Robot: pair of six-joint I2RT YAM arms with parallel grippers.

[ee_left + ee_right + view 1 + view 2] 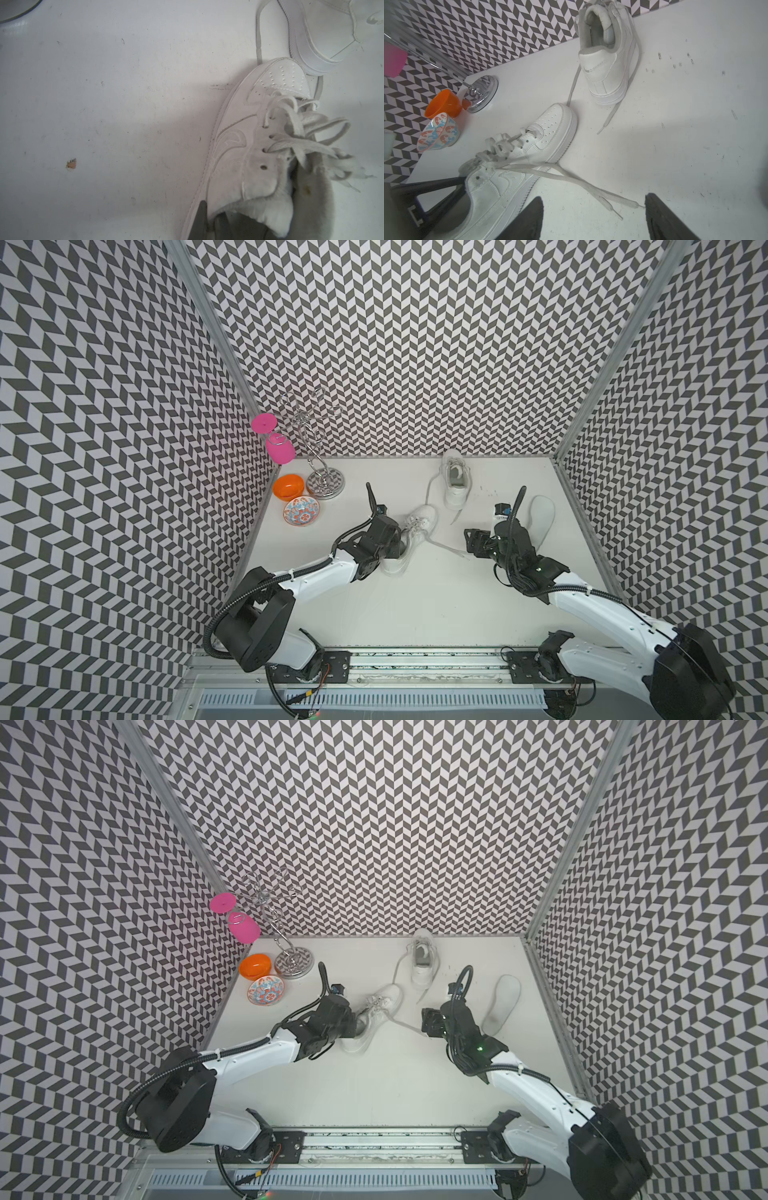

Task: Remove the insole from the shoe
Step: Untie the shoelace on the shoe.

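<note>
while the left hand (212, 226) pinches the shoe's (249, 145) heel collar, the insole (542, 517) lies out on the table (415, 605).
nearest, the right hand (591, 218) hangs released over a loose lace (571, 172), aimed at the shoe. the insole sits on that hand's outer side, beside its wrist, long axis running near to far; the right arm is much the nearer, and removal looks done. farther back a second shoe (606, 68) shows a swoosh on its heel tab; the lettering there is too small to read.

Bright, even light. Soft shadow beside shoe (259, 145); chrome stand (481, 89) beyond it blurred, glinting. Wrist-view edges warped.
</note>
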